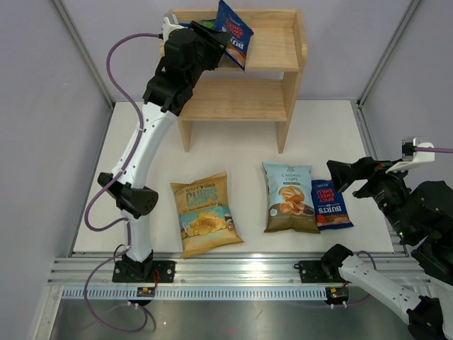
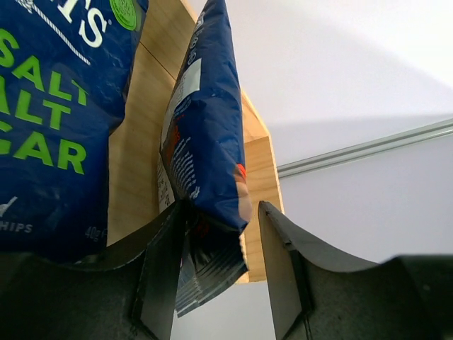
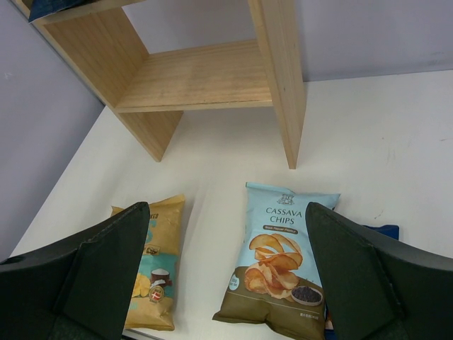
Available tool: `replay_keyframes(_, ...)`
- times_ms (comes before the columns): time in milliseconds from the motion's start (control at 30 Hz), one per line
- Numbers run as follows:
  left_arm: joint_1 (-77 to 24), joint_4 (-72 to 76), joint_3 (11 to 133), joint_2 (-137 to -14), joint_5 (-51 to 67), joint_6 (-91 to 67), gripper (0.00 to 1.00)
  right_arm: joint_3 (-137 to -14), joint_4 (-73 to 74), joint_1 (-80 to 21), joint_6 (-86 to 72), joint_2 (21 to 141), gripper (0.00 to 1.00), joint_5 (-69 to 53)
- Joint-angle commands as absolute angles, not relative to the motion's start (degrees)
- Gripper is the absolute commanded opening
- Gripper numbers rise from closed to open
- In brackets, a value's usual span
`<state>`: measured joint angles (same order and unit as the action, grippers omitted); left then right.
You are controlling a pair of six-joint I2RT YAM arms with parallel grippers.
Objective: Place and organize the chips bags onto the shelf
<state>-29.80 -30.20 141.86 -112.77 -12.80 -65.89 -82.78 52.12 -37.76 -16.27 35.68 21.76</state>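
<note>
While the left gripper [image 2: 223, 212] is spread at the top tier of the shelf [image 1: 272, 48], a dark-blue bag [image 2: 209, 142] stands between its fingers, touching only one. The right gripper [image 3: 226, 219] hangs wide apart over the surface [image 1: 241, 152], empty

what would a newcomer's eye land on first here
The left gripper, jaws apart around a small dark-blue crinkly snack bag standing on the top tier of the light-wood two-tier shelf. Next, three more lying flat on the white table in front: a tan-yellow bag, a light-blue and brown cassava bag, a small dark-blue bag beside it.
</note>
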Motion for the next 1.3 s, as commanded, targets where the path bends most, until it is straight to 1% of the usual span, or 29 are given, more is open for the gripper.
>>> replay_keyframes(0, -28.83, -30.58, 144.76, -112.94, -9.85, -62.85, 0.48, -82.97, 49.57, -37.79, -15.91, 35.60, 0.99, 21.53)
replay_keyframes(33, -28.83, -30.59, 144.58, -112.94, -9.67, -62.49, 0.46, -82.97, 49.40, -37.79, -15.91, 35.68, 1.00, 21.36)
replay_keyframes(133, -28.74, -30.59, 145.02, -113.20, -9.49, -61.09, 0.45, -83.14, 49.48, -37.79, -15.82, 35.77, 0.99, 21.01)
replay_keyframes(400, -26.37, -33.04, 146.69, -112.33, -10.02, -54.77, 0.51, -82.88, 49.66, -37.79, -15.82, 35.60, 0.99, 20.74)
replay_keyframes(467, -25.32, -33.66, 147.04, -112.32, -8.62, -53.62, 0.53, -82.88, 49.57, -37.88, -15.73, 35.68, 0.99, 20.65)
replay_keyframes(667, -23.12, -35.77, 147.30, -112.15, -6.69, -48.96, 0.54, -82.53, 49.40, -37.79, -15.64, 36.12, 1.00, 20.39)
replay_keyframes(833, -22.76, -36.21, 147.74, -111.62, -5.88, -45.88, 0.49, -82.09, 48.96, -37.79, -15.91, 36.30, 0.99, 19.60)
replay_keyframes(867, -22.85, -36.47, 147.66, -111.45, -6.41, -45.36, 0.44, -82.00, 48.87, -37.79, -15.91, 36.39, 0.99, 19.69)
replay_keyframes(1000, -22.50, -36.12, 147.48, -110.92, -6.86, -43.33, 0.40, -82.00, 48.78, -37.79, -16.17, 36.39, 1.00, 19.16)
replay_keyframes(1133, -22.59, -36.21, 147.22, -111.09, -6.33, -43.42, 0.29, -81.65, 48.34, -37.79, -16.35, 36.12, 0.99, 19.07)
replay_keyframes(1200, -22.94, -35.86, 144.86, -109.96, -7.03, -44.64, 0.23, -81.65, 48.43, -37.79, -16.35, 36.30, 0.99, 18.99)
replay_keyframes(1267, -23.90, -34.11, 141.70, -107.24, -9.13, -46.22, 0.20, -81.56, 48.43, -37.79, -16.35, 36.39, 0.99, 18.90)
